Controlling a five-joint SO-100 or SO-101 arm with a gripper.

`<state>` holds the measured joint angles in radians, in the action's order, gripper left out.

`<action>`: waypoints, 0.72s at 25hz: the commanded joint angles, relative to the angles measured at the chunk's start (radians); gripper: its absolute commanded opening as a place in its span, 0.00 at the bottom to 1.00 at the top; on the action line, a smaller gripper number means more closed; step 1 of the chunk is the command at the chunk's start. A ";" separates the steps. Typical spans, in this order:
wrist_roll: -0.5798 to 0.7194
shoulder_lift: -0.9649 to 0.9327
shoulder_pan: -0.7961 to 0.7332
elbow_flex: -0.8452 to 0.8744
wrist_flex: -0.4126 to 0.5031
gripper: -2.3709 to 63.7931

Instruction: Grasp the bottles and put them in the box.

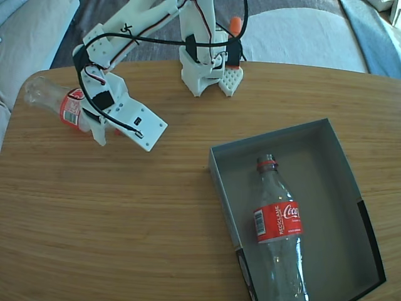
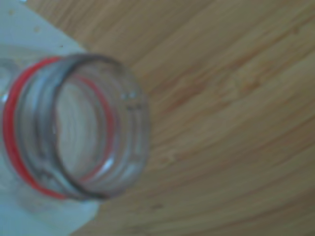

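One bottle [image 1: 279, 226] is lying inside the box [image 1: 341, 163], close to the box's left wall, so the right half of the box is staying open. The other bottle [image 1: 59, 103] is lying near the table's [image 1: 125, 238] far left edge, with its clear end reaching toward that edge. The white arm [image 1: 125, 37] is bending over it, and the gripper [image 1: 103, 128] is sitting right at the bottle, but I cannot tell if it is squeezing it. In the wrist view, the bottle's open mouth [image 2: 118, 88] is filling the left side, very close.
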<state>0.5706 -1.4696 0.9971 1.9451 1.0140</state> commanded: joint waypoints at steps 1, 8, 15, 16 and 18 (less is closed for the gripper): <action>0.002 -0.006 0.003 -0.049 0.002 0.40; 0.002 -0.002 0.003 -0.049 0.002 0.19; 0.002 -0.003 0.002 -0.052 0.002 0.18; 0.002 -0.006 0.002 -0.055 0.002 0.18; 0.002 -0.014 0.000 -0.081 0.002 0.18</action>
<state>0.5691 -1.4619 0.9971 1.9313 1.0232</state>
